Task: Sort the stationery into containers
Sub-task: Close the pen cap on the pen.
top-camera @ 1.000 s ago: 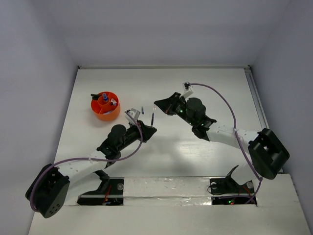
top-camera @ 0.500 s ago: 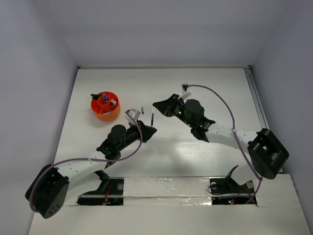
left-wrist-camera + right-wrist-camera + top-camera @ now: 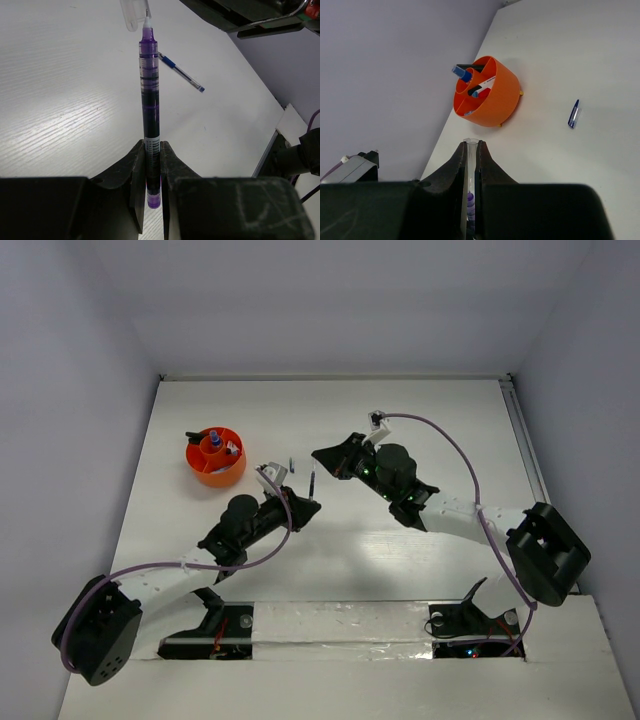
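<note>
My left gripper (image 3: 152, 146) is shut on the lower end of a purple pen (image 3: 150, 95) that points up and away from it. The pen's white tip meets the mouth of a clear cap (image 3: 134, 15). My right gripper (image 3: 472, 146) is shut on that clear cap (image 3: 471, 150), and the purple pen (image 3: 470, 202) shows behind it between the fingers. From above, the two grippers face each other at mid-table, left gripper (image 3: 304, 507) and right gripper (image 3: 322, 456), with the pen (image 3: 312, 484) between them. The orange cup (image 3: 222, 472) with inner dividers stands to the left and holds several pens and markers.
A blue pen (image 3: 290, 464) lies loose on the white table between the cup and the grippers; it also shows as the blue pen (image 3: 574, 114) in the right wrist view and the blue pen (image 3: 181, 73) in the left. Grey walls bound the table on three sides.
The right gripper has edged slightly left toward the pen's tip with the cap. The left arm has stayed almost still.
</note>
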Controlling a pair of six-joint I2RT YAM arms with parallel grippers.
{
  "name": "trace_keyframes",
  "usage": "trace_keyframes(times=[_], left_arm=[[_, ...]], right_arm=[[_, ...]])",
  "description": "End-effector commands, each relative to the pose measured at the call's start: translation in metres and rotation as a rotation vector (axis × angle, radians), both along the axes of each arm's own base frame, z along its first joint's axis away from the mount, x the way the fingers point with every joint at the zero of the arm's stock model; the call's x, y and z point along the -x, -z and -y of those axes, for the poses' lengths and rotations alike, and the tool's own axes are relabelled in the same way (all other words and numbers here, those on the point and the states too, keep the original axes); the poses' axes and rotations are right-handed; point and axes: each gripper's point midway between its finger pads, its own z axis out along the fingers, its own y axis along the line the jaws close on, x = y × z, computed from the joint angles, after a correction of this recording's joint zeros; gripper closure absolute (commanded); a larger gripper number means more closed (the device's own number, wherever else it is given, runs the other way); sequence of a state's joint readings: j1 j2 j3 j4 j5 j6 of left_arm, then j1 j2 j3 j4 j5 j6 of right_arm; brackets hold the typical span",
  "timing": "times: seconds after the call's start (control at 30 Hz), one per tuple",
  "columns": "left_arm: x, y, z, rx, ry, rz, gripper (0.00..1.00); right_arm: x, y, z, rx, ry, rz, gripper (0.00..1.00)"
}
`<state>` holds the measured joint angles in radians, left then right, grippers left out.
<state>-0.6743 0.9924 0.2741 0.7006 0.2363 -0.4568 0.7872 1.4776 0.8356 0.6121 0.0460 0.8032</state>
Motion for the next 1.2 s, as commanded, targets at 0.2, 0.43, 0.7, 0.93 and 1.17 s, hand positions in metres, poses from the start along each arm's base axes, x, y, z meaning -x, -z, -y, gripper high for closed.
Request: trace_keyframes(times=[0.2, 0.43, 0.7, 0.93, 1.17], left_arm=[[0.002, -0.015, 0.006, 0.045, 0.029, 0.044, 1.0], [0.002, -0.014, 0.006, 0.041, 0.029, 0.039, 1.0], [0.001, -0.017, 0.003, 0.045, 0.012, 0.049, 1.0], [0.0, -0.017, 0.002, 0.043, 0.005, 0.048, 1.0], [0.001, -0.018, 0.001, 0.047, 0.002, 0.051, 1.0]], right_arm=[[-0.002, -0.047, 0.0, -0.045, 0.026, 0.113, 1.0], [-0.001, -0.055, 0.001, -0.042, 0.027, 0.131, 1.0], [0.003, -0.046, -0.002, -0.03, 0.011, 0.121, 1.0], [0.01, -0.034, -0.01, -0.02, -0.013, 0.104, 1.0], [0.013, -0.032, -0.008, -0.02, -0.002, 0.107, 1.0]])
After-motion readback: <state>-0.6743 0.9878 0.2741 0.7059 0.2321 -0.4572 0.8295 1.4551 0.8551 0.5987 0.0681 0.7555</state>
